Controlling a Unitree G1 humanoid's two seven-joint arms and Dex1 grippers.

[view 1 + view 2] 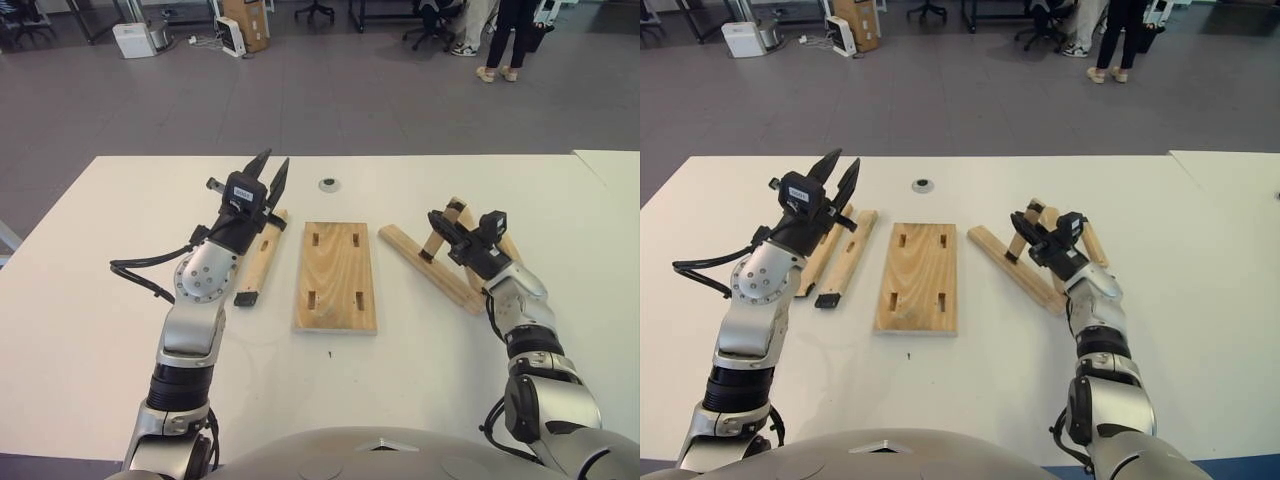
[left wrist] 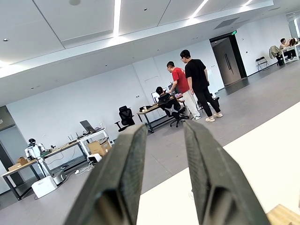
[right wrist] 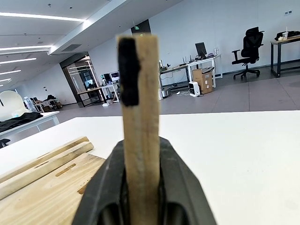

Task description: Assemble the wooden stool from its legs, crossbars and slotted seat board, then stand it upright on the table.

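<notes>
The slotted seat board [image 1: 335, 277] lies flat at the table's middle. To its left lie two wooden legs [image 1: 262, 255] side by side, one with a black end pad. My left gripper [image 1: 273, 166] hangs open above their far ends, its fingers [image 2: 117, 183] holding nothing. To the right of the board a long leg [image 1: 430, 268] lies at a slant. My right gripper [image 1: 444, 233] is shut on a short wooden crossbar [image 3: 140, 117] with a black-padded end, which it holds up above the table. Another wooden piece [image 1: 508, 243] lies partly behind the right gripper.
A small round grey thing [image 1: 328, 184] sits on the white table [image 1: 90, 300] beyond the board. A second table [image 1: 612, 165] adjoins at the far right. Bare tabletop stretches along the front edge and at the far left.
</notes>
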